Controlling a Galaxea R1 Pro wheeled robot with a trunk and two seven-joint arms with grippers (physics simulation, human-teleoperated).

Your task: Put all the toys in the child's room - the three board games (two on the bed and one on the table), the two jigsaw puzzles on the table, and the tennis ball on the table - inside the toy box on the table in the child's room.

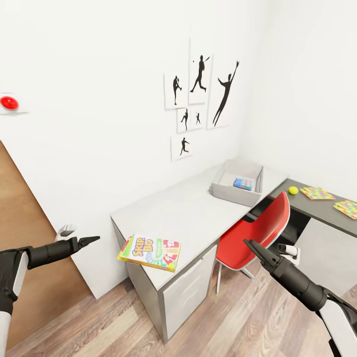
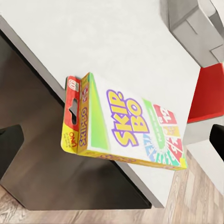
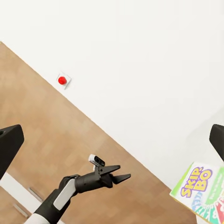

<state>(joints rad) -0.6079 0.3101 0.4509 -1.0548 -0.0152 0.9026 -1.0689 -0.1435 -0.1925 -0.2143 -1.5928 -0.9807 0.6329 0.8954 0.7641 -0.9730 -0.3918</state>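
A yellow-green-red board game [image 1: 149, 252] [image 2: 133, 123] lies flat at the near corner of the table [image 1: 183, 213], overhanging its edge. My left gripper [image 1: 92, 240] [image 3: 117, 173] hovers open to its left, apart from it. My right gripper [image 1: 249, 244] is open in front of the table, holding nothing. At the table's far end stands the grey toy box [image 1: 229, 191] with a blue board game [image 1: 243, 184] inside. The tennis ball [image 1: 293, 190] and two jigsaw puzzles [image 1: 317, 193] [image 1: 347, 208] lie on the dark lower section. The bed is out of view.
A red chair [image 1: 258, 230] stands pushed in between the drawer unit [image 1: 186, 292] and the dark desk section, close to my right gripper. A brown door [image 1: 25, 233] is behind my left arm. Wood floor [image 1: 223, 322] lies in front of the table.
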